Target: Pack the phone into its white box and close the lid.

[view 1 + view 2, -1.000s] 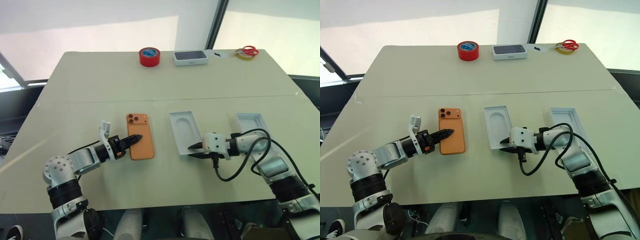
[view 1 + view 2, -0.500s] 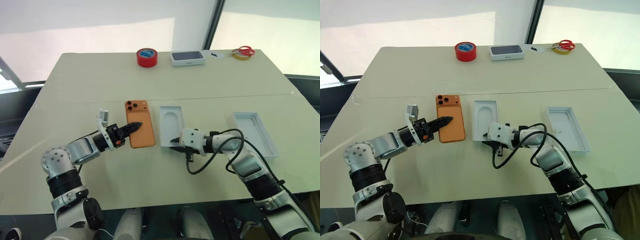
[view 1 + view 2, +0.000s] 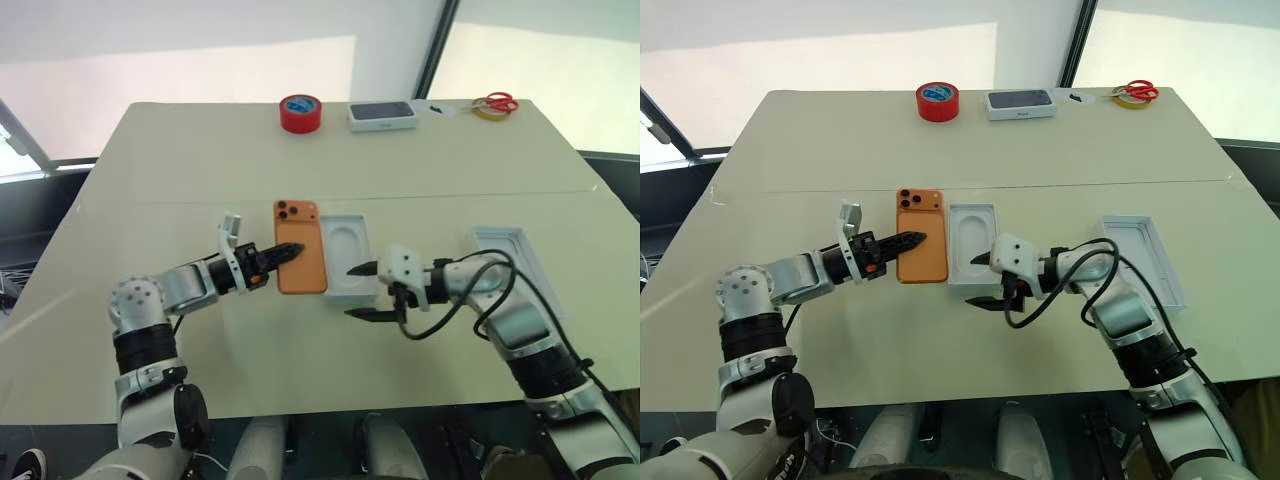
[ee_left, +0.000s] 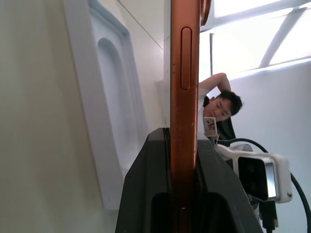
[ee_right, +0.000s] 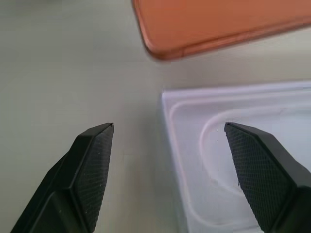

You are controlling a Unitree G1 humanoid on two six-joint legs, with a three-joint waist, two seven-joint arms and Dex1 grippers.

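My left gripper (image 3: 908, 240) is clamped on the phone (image 3: 921, 250), one finger above and one below near its left edge; the wrist view confirms the phone sandwiched edge-on between the fingers (image 4: 148, 194). The phone is held up off the table at its centre, its right edge just beside the white moulded piece with a rounded recess (image 3: 971, 243).

My right gripper (image 3: 365, 290) stands wide open and holds nothing, hovering at the near end of that recessed piece.

The other white tray (image 3: 1141, 259) lies well apart to the right.

Risks, in my judgement: the grip is shallow and off-centre, so the phone may pivot or slip as it is carried. The open right fingers could also nudge the recessed piece into the phone.
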